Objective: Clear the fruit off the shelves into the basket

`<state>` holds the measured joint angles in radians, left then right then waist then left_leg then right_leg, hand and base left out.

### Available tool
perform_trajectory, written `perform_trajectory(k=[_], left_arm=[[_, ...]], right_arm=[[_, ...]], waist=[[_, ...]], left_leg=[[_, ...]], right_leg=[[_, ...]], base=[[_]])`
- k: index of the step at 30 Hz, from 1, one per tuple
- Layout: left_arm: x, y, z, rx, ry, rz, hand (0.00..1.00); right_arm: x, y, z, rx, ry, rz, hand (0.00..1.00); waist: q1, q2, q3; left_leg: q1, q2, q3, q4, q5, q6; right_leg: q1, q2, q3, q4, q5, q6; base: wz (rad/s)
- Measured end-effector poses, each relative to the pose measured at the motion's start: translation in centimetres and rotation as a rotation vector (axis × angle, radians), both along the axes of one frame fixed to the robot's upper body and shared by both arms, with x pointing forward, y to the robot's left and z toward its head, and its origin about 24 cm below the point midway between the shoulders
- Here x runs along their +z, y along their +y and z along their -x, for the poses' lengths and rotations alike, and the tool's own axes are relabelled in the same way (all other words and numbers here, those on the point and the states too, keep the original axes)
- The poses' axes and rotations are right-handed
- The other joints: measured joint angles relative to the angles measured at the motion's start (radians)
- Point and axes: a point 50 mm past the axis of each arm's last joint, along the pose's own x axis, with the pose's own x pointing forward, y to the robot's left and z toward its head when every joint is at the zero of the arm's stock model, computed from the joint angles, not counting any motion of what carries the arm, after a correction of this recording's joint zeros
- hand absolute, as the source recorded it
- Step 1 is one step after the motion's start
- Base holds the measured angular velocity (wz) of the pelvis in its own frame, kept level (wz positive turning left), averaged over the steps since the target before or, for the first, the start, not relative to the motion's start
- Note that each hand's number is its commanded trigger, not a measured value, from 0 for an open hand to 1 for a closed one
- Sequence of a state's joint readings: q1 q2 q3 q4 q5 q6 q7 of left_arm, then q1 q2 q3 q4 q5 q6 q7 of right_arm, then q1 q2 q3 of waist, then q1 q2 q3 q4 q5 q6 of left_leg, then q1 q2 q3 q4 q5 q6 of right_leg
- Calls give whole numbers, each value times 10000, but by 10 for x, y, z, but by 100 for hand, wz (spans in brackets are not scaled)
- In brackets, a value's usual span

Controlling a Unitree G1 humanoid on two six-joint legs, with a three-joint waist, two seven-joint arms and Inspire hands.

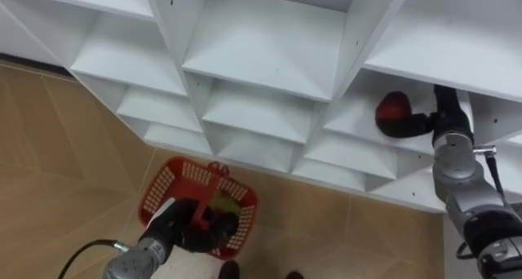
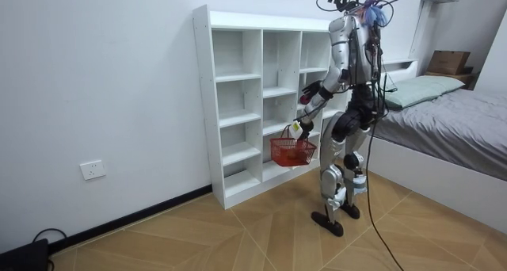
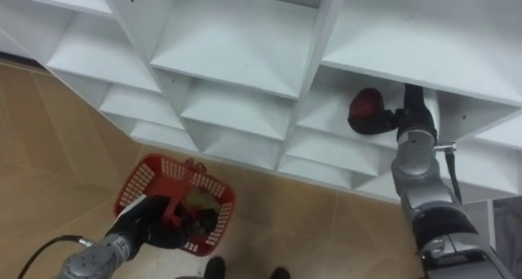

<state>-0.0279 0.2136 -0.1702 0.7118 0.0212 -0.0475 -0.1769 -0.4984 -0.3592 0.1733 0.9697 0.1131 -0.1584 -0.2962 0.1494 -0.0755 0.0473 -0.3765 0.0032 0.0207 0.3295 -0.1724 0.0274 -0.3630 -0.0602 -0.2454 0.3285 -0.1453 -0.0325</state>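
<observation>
Red fruit point(image 1: 394, 109) sits by the open right hand point(image 1: 418, 122) at the mouth of a compartment of the closet point(image 1: 261, 42), in the column on the robot's right. In the left eye view the dark fingers curl round its near side, but it is not yet gripped. Lower left, the left hand point(image 1: 186, 223) has its fingers closed round the handle of the red basket point(image 1: 163, 181), which hangs above the wooden floor point(image 1: 57, 148) just in front of the lowest shelves. Something yellow-green lies in the basket, too blurred to name.

The right eye view reads the same: 1 fruit by the open hand at the shelf, the basket well apart from it, down and to the left.

In the room view the robot stands upright facing the closet, a bed point(image 2: 444, 112) behind it. One arm reaches to the shelf and the basket hangs low before its legs.

The step in hand appears to be the pick itself. The next move likely calls for closing the fingers on the fruit, drawing it out clear of the divider and bringing the 2 hands together. The fingers should open only once the fruit is over the basket.
</observation>
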Motion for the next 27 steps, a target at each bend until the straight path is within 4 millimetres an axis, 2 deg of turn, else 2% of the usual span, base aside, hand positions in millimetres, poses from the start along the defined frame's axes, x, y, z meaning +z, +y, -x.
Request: perform_trajectory(k=[10, 27], left_arm=[[0, -4, -2, -151, -99, -256, 100], [-6, -3, 0, 114, 161, -481, 100]], right_arm=[[0, 0, -1, -31, 39, 2, 0], [12, 4, -11, 246, -262, 383, 0]], waist=[[-16, 61, -6], [0, 202, -9]], left_leg=[[-15, 4, 36, -35, 4, 4], [-59, -6, 61, -94, 17, 19]], right_leg=[[-48, -13, 1, 3, 1, -2], [-122, -41, -30, -1, 1, -1]], base=[[0], [0]])
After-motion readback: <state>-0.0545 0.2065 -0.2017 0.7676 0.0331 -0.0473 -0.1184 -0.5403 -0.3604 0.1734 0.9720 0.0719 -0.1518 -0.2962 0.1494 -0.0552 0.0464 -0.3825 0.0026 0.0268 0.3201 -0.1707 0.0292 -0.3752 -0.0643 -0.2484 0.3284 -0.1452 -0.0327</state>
